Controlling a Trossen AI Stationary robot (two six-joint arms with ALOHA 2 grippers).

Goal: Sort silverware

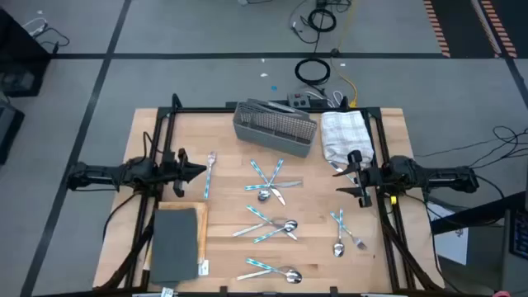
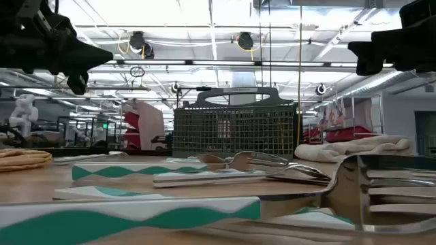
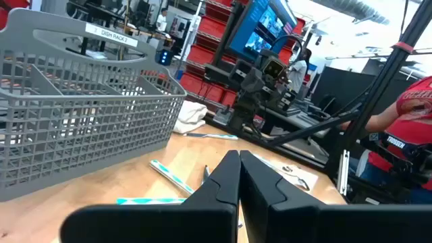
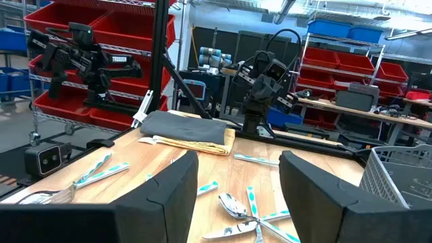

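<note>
We look down on a wooden table [image 1: 231, 157] ringed by a dark frame. The left gripper [image 1: 200, 172] hangs over the left side with its fingers clenched together on nothing; its own wrist view shows the two dark fingers [image 3: 226, 182] pressed flat against each other. The right gripper [image 1: 350, 183] hangs over the right side with its jaws about half open, nothing between them. Between the two grippers the air over the middle of the table is open.

The silverware [image 1: 272, 206] lies scattered flat on the wood across the middle and right. One piece [image 1: 209, 175] lies alone just right of the left gripper, its long axis running near to far. A crossed cluster [image 1: 269, 183] sits near the caddy, with handles fanning in several directions. Another group [image 1: 272, 228] lies mostly left to right, and a pair [image 1: 274, 269] lies by the near edge. A few more [image 1: 344, 233] lie near the right gripper, pointing roughly near to far.

The grey mesh caddy [image 1: 275, 128] stands at the far edge, a white cloth [image 1: 345, 136] to its right. A dark mat [image 1: 175, 244] fills the near left corner.

The low and left wrist views show the caddy's upright handle [image 2: 235, 92] and the handles' teal pattern close up; the high view alone shows how every piece is laid out.
</note>
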